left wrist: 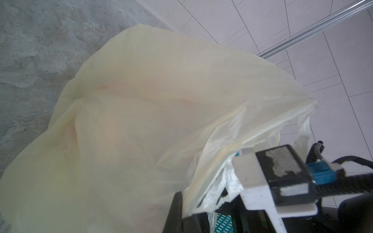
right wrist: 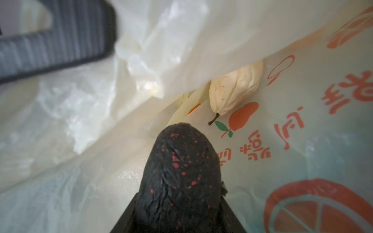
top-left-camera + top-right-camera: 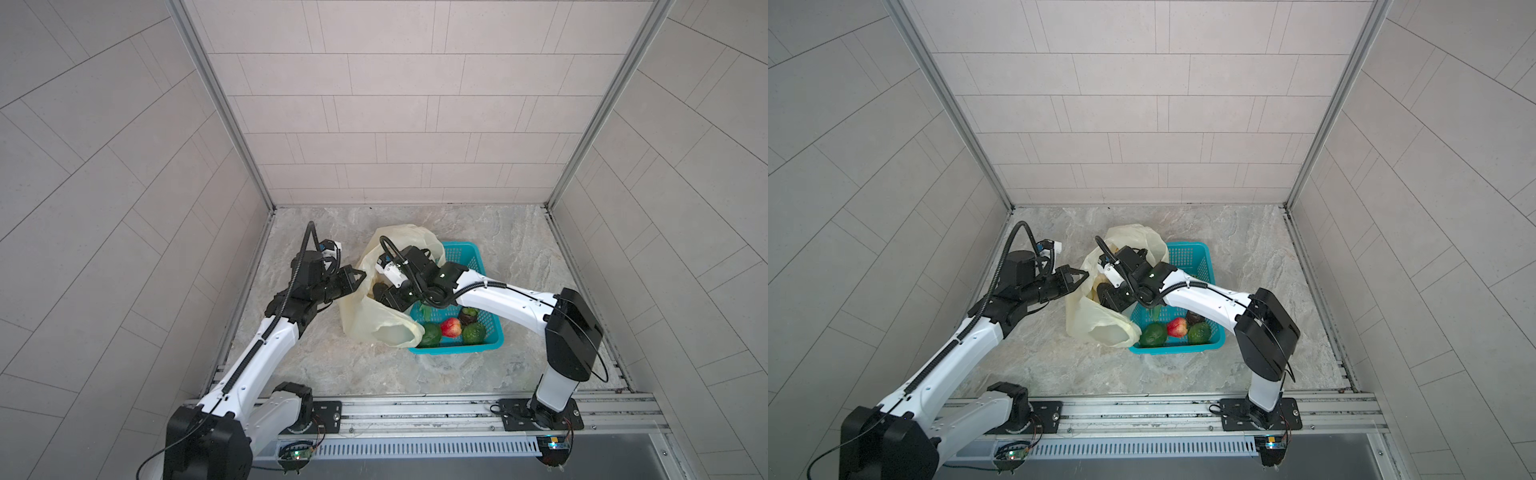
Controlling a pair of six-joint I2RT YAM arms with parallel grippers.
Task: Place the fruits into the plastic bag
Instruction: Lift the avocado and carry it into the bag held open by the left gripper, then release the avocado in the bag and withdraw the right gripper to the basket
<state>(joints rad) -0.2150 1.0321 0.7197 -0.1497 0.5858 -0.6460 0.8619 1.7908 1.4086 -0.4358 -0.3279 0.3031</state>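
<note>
I see L pincer (image 3: 360, 276) clamped on bag (image 3: 374, 324) rim; R pincer (image 2: 177, 211) inside bag, gripping dark fruit (image 2: 179, 171); pale fruit (image 2: 236, 88) ahead.

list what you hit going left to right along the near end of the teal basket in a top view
Bag corner draped over the basket → dark green avocado → red apple → second green avocado → basket's right wall.
</note>
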